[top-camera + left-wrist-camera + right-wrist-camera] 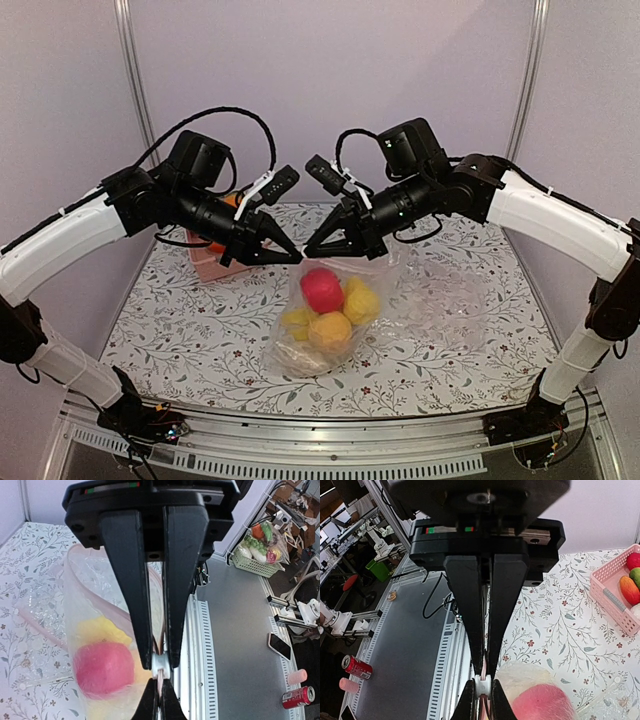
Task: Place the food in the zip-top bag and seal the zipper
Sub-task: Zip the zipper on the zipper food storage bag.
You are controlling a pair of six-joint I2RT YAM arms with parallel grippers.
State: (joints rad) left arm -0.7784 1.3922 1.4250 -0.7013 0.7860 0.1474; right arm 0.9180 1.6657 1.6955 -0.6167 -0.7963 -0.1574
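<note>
Left pincer (297, 258), right pincer (309, 250) pinching zipper (484, 670).

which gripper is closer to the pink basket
Left. The left gripper extends from right beside the pink basket; the right gripper faces it from the far side, above the zip-top bag.

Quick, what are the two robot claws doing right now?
Left gripper: closed, pinching the zipper.
Right gripper: closed, pinching the same zipper, tip to tip with the left one.
</note>
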